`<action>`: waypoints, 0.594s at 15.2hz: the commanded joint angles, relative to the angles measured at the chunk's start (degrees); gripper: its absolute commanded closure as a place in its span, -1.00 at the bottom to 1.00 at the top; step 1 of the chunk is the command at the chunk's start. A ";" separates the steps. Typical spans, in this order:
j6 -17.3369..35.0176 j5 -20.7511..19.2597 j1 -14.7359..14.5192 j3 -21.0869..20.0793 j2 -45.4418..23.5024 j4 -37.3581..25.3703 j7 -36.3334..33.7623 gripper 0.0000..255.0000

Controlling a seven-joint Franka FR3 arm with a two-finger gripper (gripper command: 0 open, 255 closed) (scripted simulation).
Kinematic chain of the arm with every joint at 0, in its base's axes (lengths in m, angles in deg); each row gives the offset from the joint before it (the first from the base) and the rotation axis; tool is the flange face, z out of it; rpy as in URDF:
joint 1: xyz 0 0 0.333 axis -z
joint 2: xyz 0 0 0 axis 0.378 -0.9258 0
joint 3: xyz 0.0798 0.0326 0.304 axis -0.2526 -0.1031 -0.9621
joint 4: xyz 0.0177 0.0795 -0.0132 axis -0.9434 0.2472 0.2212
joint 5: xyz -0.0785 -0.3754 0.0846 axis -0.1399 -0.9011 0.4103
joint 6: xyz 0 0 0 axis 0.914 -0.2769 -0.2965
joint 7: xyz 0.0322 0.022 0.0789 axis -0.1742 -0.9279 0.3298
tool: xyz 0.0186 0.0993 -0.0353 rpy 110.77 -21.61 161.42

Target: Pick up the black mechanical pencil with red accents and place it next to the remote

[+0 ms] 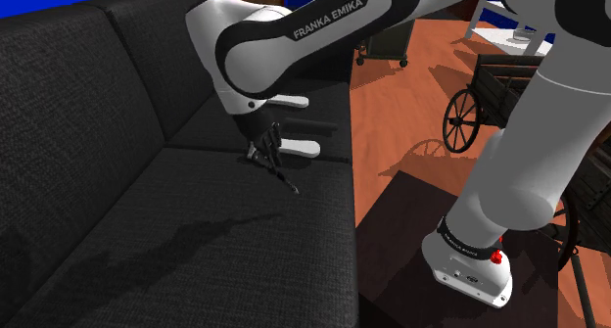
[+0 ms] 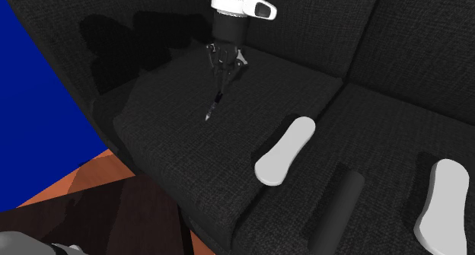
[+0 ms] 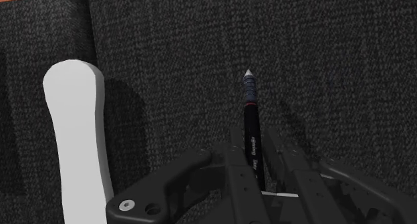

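Nearest on the black sofa (image 2: 167,132) lie three remote-shaped things: one long black remote (image 2: 339,204) between two white ones, the left white remote (image 2: 285,151) and the right white remote (image 2: 441,196). Farther back, the single end effector (image 2: 225,69) has its fingers closed on the one black mechanical pencil (image 2: 215,101). The pencil hangs tip-down over the seat cushion, apart from the left white remote.

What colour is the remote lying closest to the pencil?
Plain white. The remote, near the pencil, shows best in the wrist view.
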 commanded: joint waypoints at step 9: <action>-0.06 -3.66 6.91 6.58 -1.73 -2.15 12.41 1.00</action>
